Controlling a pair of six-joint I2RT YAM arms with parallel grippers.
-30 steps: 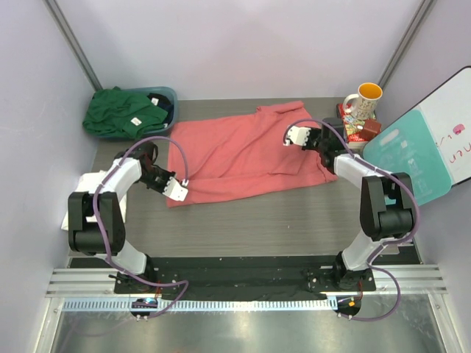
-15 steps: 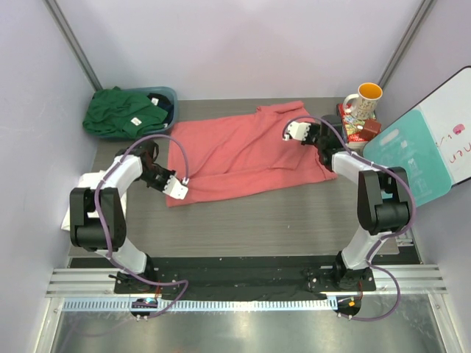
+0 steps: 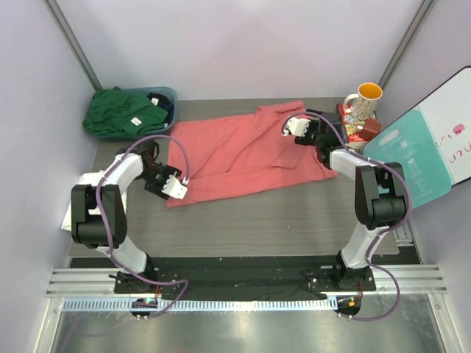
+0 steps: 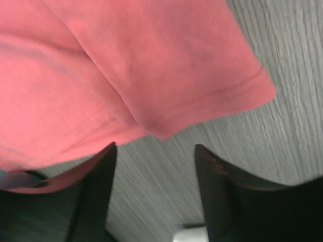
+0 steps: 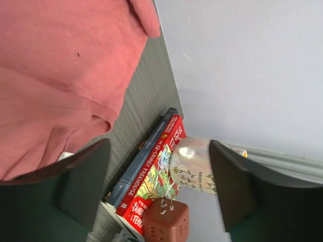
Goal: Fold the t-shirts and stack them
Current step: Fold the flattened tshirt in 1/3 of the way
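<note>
The coral-red t-shirt (image 3: 243, 154) lies spread across the middle of the table. My left gripper (image 3: 175, 189) hovers at its near left corner, jaws open. In the left wrist view the sleeve hem (image 4: 166, 65) lies just beyond the gripper (image 4: 154, 166), and only bare table shows between the fingers (image 4: 96, 191). My right gripper (image 3: 294, 126) is open over the shirt's far right part; its wrist view shows the shirt (image 5: 60, 75) to the left of the gripper (image 5: 159, 171). The dark green t-shirt (image 3: 121, 110) lies heaped in the tub. The white t-shirt (image 3: 82, 180) sits at the left edge, partly hidden by the left arm.
A teal tub (image 3: 168, 95) stands at the back left. At the back right a mug (image 3: 363, 99) rests on stacked books (image 5: 151, 166), with a brown cube (image 5: 166, 222) beside it. A teal cutting board (image 3: 408, 158) and a whiteboard (image 3: 456, 125) lean at the right.
Both grippers were shut on the coral-red shirt and now stand open, having let it go. The right gripper shifted slightly toward the back.
</note>
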